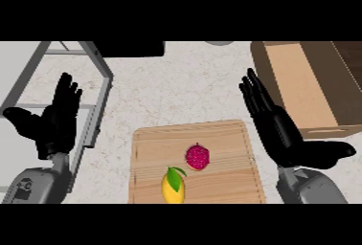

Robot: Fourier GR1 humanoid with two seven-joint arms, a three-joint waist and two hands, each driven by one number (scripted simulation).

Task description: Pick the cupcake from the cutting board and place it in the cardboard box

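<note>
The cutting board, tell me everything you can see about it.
The cutting board is a light wooden rectangle with rounded corners, a visible grain and a shallow groove running just inside its edge. It lies flat on the speckled counter, in the lower middle of the head view, its near edge cut off by the frame. Two things rest on it: a reddish-pink, cupcake-like item near its centre and a yellow fruit with a green leaf nearer the robot. Neither hand touches it.
</note>
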